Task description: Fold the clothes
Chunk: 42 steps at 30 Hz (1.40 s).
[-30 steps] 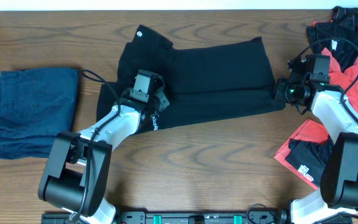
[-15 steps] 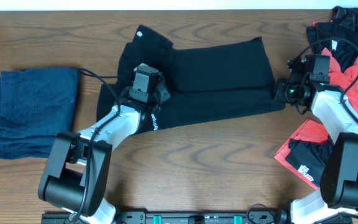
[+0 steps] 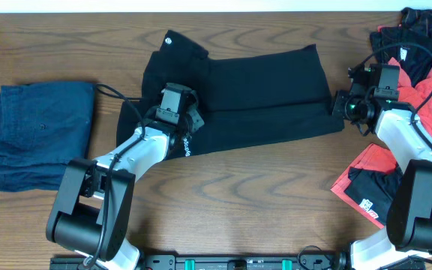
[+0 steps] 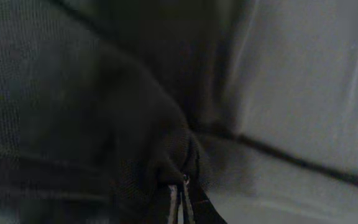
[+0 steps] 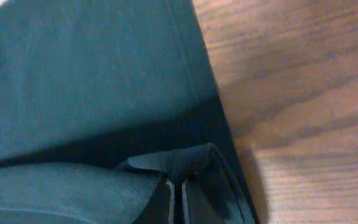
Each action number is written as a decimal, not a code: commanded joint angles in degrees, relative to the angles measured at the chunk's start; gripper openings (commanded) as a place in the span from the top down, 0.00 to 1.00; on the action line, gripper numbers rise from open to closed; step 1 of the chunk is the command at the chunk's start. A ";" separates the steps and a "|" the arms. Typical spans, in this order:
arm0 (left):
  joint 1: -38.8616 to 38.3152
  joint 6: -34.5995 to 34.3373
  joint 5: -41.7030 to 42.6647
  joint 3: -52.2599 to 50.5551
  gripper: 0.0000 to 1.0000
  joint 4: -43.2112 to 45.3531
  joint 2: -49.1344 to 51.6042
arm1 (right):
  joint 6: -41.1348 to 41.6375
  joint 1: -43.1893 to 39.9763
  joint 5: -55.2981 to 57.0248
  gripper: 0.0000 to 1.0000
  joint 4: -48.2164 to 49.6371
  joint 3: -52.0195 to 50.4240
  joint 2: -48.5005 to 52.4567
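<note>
- overhead: the left gripper (image 3: 192, 118) sits low on the left part of the black shorts (image 3: 261, 97), its tips lost against the dark cloth.
- the right gripper (image 3: 337, 109) is at the right edge of the shorts, where the cloth meets bare table (image 3: 261, 195).
- the shorts lie spread flat across the middle of the table, between the two grippers.
- a folded blue garment (image 3: 43, 135) lies well apart at the left. red and black clothes (image 3: 418, 45) are heaped at the far right.
- left wrist: the fingers are pressed narrow together, with a raised ridge of the black cloth pinched between them. the rest of the view is dim.
- right wrist: the fingers are closed tight on a small fold at the hem of the shorts, just beside the wood.
</note>
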 commanded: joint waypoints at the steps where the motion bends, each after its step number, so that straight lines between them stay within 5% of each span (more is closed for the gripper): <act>1: 0.13 1.95 1.36 0.02 0.94 -0.52 0.20 | 2.71 0.57 -0.98 0.99 1.36 -0.07 0.39; 11: 0.13 2.60 -1.84 0.02 0.94 -0.37 0.24 | 3.61 0.57 -0.98 0.98 5.62 -0.07 0.39; 21: -2.16 3.28 4.28 0.04 0.93 -0.74 0.22 | 3.52 2.01 -0.96 0.98 2.82 -0.07 0.39; 26: -5.81 9.25 4.15 0.04 0.83 -0.63 -0.98 | 3.54 2.08 -0.94 0.99 2.40 -0.07 0.39; 42: -13.73 17.20 2.43 0.04 0.83 4.74 -0.66 | 4.85 2.08 -0.96 0.99 2.14 -0.07 0.39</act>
